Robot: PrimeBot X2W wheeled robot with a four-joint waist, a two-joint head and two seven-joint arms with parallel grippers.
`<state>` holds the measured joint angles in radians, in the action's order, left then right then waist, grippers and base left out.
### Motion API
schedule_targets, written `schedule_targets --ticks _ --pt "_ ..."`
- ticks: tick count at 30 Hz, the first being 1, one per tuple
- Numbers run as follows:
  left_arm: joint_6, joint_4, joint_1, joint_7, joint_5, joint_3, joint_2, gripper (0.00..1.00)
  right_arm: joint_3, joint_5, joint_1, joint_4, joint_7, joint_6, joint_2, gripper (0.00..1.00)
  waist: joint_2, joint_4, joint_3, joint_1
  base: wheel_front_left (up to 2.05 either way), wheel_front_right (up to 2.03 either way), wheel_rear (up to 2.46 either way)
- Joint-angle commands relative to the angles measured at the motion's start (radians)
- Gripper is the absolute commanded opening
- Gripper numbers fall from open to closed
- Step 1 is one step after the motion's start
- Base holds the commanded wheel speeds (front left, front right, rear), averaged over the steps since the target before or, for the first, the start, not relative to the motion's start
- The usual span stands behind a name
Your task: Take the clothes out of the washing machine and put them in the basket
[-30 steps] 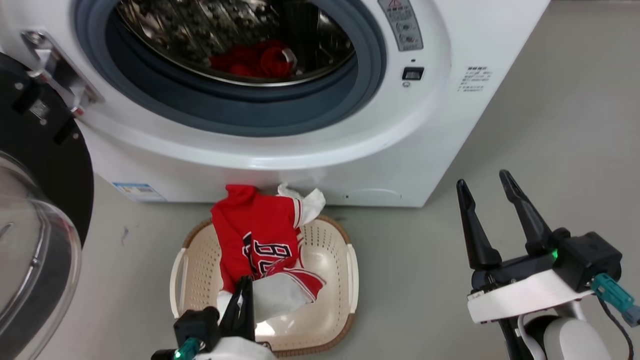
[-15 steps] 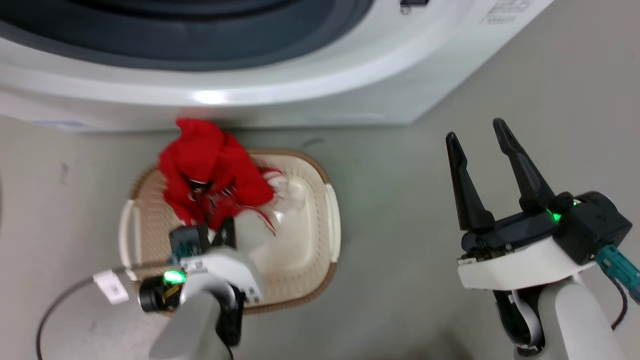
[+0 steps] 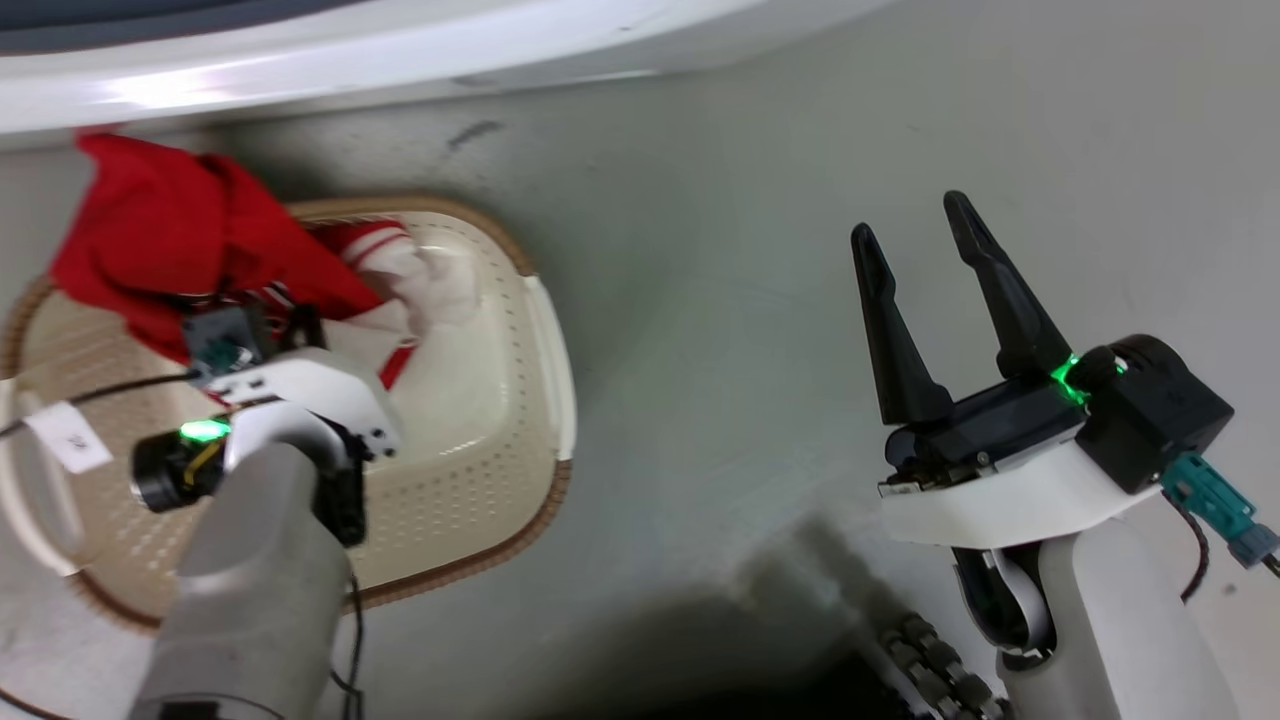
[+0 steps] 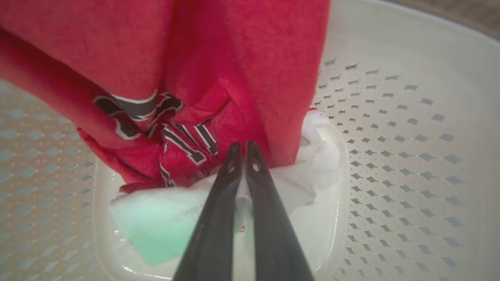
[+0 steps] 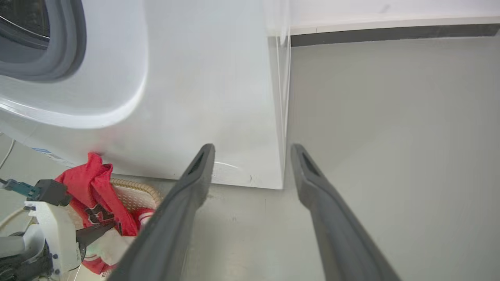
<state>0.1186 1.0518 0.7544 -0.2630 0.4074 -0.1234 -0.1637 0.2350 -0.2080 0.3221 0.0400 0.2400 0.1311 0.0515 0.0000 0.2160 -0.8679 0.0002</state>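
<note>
Head view first: where are the clothes (image 3: 170, 230)?

In the basket (image 3: 548, 340), heaped at the end nearest the washing machine (image 3: 400, 55). The red cloth mounds up over the rim on that side, and the white part lies lower, on the basket's bottom.

And the left hand (image 4: 242, 147)?

Left wrist view has it low inside the basket. Its two dark fingers (image 4: 211, 234) are pressed together, tips against the red cloth just under the black-and-white lettering. A sliver of white cloth shows through the slit between them, but it is not gripping the clothes. Some of the white cloth beside the fingers looks tinted green.

Does the garment cover the basket's wall?

No. The red folds hang down from above onto the bottom, and the perforated wall shows on both sides of them.

What about the right hand (image 3: 910, 218)?

It is spread wide, with nothing between its fingers. It hovers over the floor (image 3: 700, 250), well apart from the basket's right edge. Right wrist view looks past it at the washing machine's lower front corner. The grey door ring (image 5: 74, 43) is at the upper left there, and the clothes and basket are at the lower left.
</note>
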Motion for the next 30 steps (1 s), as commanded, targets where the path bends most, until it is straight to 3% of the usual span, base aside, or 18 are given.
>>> schedule_targets --ticks 1,2,6,14,23,30 --pt "0.004 0.015 0.022 -0.002 -0.006 0.010 -0.018 0.75 0.006 -0.009 0.024 -0.010 0.009 -0.001 -0.002 1.00 0.0000 0.046 -0.040 -0.0002 0.00 0.00 0.00" --pt "0.007 0.024 0.028 -0.002 -0.011 0.013 -0.025 1.00 0.008 -0.015 0.026 -0.017 0.012 -0.001 -0.002 1.00 0.0000 0.049 -0.041 -0.0002 0.00 0.00 0.00" --pt "-0.002 0.041 0.042 -0.002 -0.024 0.014 -0.038 1.00 0.008 -0.022 0.036 -0.042 0.021 -0.001 -0.002 1.00 0.0000 0.050 -0.026 -0.0002 0.00 0.00 0.00" --pt "-0.031 -0.010 -0.041 -0.002 -0.040 0.034 0.009 1.00 -0.016 0.003 0.026 -0.067 0.025 -0.001 -0.002 1.00 0.0000 -0.014 0.111 -0.0002 0.00 0.00 0.00" --pt "-0.061 -0.176 -0.191 -0.003 -0.114 0.040 0.067 1.00 -0.068 0.046 -0.044 -0.068 0.023 -0.001 -0.001 1.00 0.0000 -0.102 0.305 -0.0002 0.00 0.00 0.00" --pt "-0.072 -0.340 -0.254 -0.003 -0.171 0.044 0.090 1.00 -0.116 0.060 -0.090 -0.045 -0.001 -0.001 -0.001 1.00 0.0000 -0.147 0.392 -0.0002 0.00 0.00 0.00"
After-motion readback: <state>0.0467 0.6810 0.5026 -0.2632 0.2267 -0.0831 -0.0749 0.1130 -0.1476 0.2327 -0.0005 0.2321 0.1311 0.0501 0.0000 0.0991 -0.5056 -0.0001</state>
